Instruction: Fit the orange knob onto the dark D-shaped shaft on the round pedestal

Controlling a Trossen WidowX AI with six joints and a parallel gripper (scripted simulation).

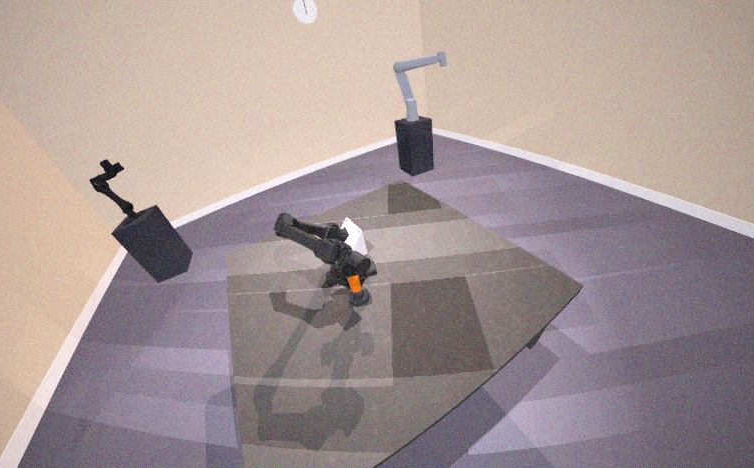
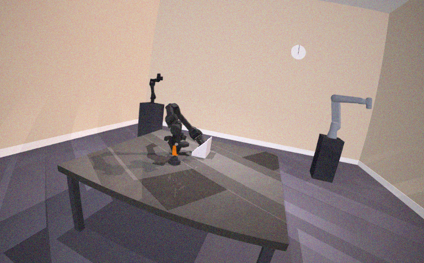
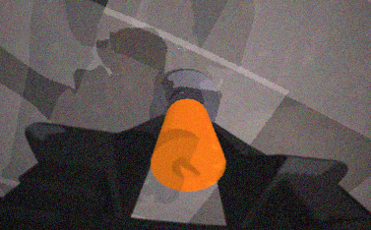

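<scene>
Above the round pedestal point(image 1: 360, 298) point(image 2: 174, 161) point(image 3: 216, 104) on the table point(image 1: 443, 401) point(image 2: 174, 212), left of the white wedge point(image 1: 354, 237) point(image 2: 203, 150) in the exterior view, we had our hand point(image 1: 355, 279) point(image 2: 174, 148) point(image 3: 187, 123) clamped around the orange knob point(image 1: 354, 284) point(image 2: 174, 150) point(image 3: 189, 147).

The knob point(image 1: 354, 283) point(image 2: 174, 150) point(image 3: 188, 147) is between the fingers, above the pedestal point(image 1: 360, 298) point(image 2: 174, 161) point(image 3: 212, 100) on the table point(image 1: 438, 325) point(image 2: 239, 209)

Orange knob point(image 1: 354, 284) point(image 2: 174, 150) point(image 3: 188, 147): smooth, matt, plastic-looking. Gripper point(image 1: 356, 278) point(image 2: 174, 146) point(image 3: 187, 123): dark, matt, plastic-like, faint sheen on finger edges. Round pedestal point(image 1: 360, 299) point(image 2: 174, 161) point(image 3: 214, 104): smooth, slightly glossy, lighter sheen in wrist view; metal or plastic, cannot tell. Tabletop point(image 1: 443, 238) point(image 2: 239, 202): dull, stone-like. White wedge point(image 1: 354, 237) point(image 2: 203, 150): smooth, matt. Walls point(image 1: 601, 87) point(image 2: 239, 81): matt, paint-like.
</scene>
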